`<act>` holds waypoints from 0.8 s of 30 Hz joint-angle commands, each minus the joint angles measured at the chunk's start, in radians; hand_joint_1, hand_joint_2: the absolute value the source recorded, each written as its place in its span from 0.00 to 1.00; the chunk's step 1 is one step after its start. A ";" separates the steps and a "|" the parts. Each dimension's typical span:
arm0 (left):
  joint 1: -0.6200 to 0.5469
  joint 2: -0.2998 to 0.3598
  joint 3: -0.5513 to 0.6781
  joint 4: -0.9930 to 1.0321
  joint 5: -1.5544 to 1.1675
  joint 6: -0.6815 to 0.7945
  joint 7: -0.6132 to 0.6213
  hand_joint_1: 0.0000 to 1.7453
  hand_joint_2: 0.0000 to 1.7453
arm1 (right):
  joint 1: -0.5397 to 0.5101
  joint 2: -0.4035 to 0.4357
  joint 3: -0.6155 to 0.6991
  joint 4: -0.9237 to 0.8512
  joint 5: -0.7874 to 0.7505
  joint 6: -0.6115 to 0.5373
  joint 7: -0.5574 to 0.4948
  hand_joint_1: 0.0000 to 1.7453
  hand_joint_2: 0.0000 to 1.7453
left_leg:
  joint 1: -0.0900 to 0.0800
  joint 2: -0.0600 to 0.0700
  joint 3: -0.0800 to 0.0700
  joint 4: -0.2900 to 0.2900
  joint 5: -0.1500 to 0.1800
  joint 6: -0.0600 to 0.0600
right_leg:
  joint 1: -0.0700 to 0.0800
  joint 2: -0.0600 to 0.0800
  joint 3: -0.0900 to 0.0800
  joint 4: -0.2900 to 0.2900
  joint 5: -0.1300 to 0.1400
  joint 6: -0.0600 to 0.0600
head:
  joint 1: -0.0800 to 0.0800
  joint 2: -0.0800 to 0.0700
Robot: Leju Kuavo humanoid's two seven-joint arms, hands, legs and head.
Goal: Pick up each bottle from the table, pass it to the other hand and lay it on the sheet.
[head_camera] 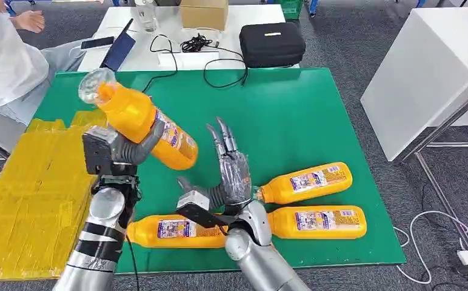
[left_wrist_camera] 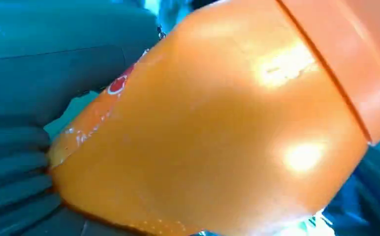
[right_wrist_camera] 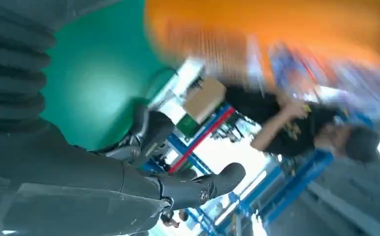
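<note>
Up above the green table (head_camera: pixel 292 109), the left hand (head_camera: pixel 117 151) grips an orange bottle (head_camera: pixel 140 124) around its middle, fingers wrapped on the body. The bottle is lifted clear of the table and tilted, its clear cap end pointing up and away from the robot, its base pointing down toward the right hand. In the left wrist view the bottle's orange body (left_wrist_camera: pixel 217 128) lies right against the grey fingers (left_wrist_camera: pixel 15 167).

The right hand (head_camera: pixel 231 173) is raised just beside and below the held bottle's base, palm turned left, fingers spread and pointing away from the robot. It holds nothing and does not touch the bottle. In the right wrist view its dark fingers (right_wrist_camera: pixel 198 187) are apart, with a blurred orange shape (right_wrist_camera: pixel 276 29) close above them.

Three more bottles lie on their sides on the table near the robot: one (head_camera: pixel 171 230) at the near edge between the two arms, one (head_camera: pixel 304 182) just right of the right hand, and one (head_camera: pixel 316 221) nearer the edge below that.

A yellow sheet (head_camera: pixel 31 194) lies on the left, overlapping the table's left edge, with the left arm over its right border. Beyond the green table, a white table (head_camera: pixel 159 57) carries a black case (head_camera: pixel 272 43), a cardboard box (head_camera: pixel 203 13) and cables (head_camera: pixel 198 43). A person in white (head_camera: pixel 1 57) sits at far left.
</note>
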 commanded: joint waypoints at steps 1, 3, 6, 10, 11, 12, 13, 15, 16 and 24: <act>-0.156 0.099 0.075 0.158 -0.304 0.137 0.060 1.00 1.00 | 0.082 -0.098 0.053 -0.362 -0.109 0.098 0.010 0.00 0.00 | 0.002 0.000 0.003 0.000 -0.002 -0.002 | 0.002 -0.002 0.004 0.000 -0.001 -0.001 | 0.000 0.000; -0.178 0.118 0.074 0.198 -0.437 0.204 0.111 1.00 1.00 | 0.090 -0.104 0.053 -0.385 -0.171 0.119 -0.026 0.00 0.00 | 0.001 -0.001 0.003 0.000 -0.001 -0.002 | 0.002 -0.002 0.004 -0.001 -0.001 -0.001 | -0.001 0.000; -0.263 0.210 0.098 0.323 -0.706 0.275 0.217 1.00 1.00 | 0.113 -0.137 0.050 -0.482 -0.253 0.184 -0.044 0.00 0.00 | 0.002 -0.001 0.004 0.000 -0.001 -0.002 | 0.002 -0.002 0.005 -0.001 -0.001 -0.001 | 0.000 0.000; -0.363 0.334 0.136 0.509 -0.968 0.311 0.270 1.00 1.00 | 0.130 -0.176 0.036 -0.575 -0.318 0.246 -0.051 0.00 0.00 | 0.002 0.003 0.004 0.001 -0.001 -0.002 | 0.002 0.001 0.004 0.000 -0.001 -0.002 | 0.000 0.000; -0.373 0.339 0.147 0.534 -0.999 0.312 0.258 1.00 1.00 | 0.135 -0.176 0.033 -0.580 -0.317 0.243 -0.053 0.00 0.00 | 0.001 0.004 0.003 0.000 -0.001 -0.002 | 0.001 0.001 0.002 0.000 0.000 -0.001 | 0.000 0.000; -0.383 0.378 0.121 0.567 -1.136 0.295 0.322 1.00 1.00 | 0.135 -0.187 0.035 -0.591 -0.324 0.246 -0.062 0.00 1.00 | 0.001 0.004 0.002 0.000 -0.001 -0.002 | 0.001 0.001 0.001 0.000 0.000 -0.001 | 0.000 0.000; -0.388 0.409 0.116 0.597 -1.193 0.286 0.345 1.00 1.00 | 0.138 -0.197 0.033 -0.606 -0.336 0.248 -0.067 0.00 1.00 | 0.002 0.005 0.004 0.000 -0.001 -0.002 | 0.002 0.002 0.002 0.000 0.000 -0.002 | 0.000 0.000; -0.391 0.459 0.115 0.656 -1.247 0.268 0.347 1.00 1.00 | 0.142 -0.217 0.025 -0.629 -0.352 0.256 -0.072 0.00 1.00 | 0.002 0.006 0.004 0.000 -0.001 -0.003 | 0.002 0.003 0.002 0.000 0.000 -0.002 | 0.000 0.000; -0.391 0.491 0.079 0.690 -1.254 0.237 0.360 1.00 1.00 | 0.146 -0.222 0.019 -0.639 -0.353 0.251 -0.073 0.00 1.00 | 0.002 0.006 0.004 -0.001 0.000 -0.003 | 0.001 0.003 0.002 0.000 0.000 -0.001 | 0.000 0.000; -0.346 0.573 -0.009 0.873 -1.254 0.195 0.399 1.00 1.00 | 0.160 -0.245 0.008 -0.671 -0.358 0.251 -0.087 0.00 1.00 | 0.002 0.006 0.006 -0.002 -0.001 -0.003 | 0.001 0.005 0.003 -0.001 -0.001 -0.001 | 0.001 0.000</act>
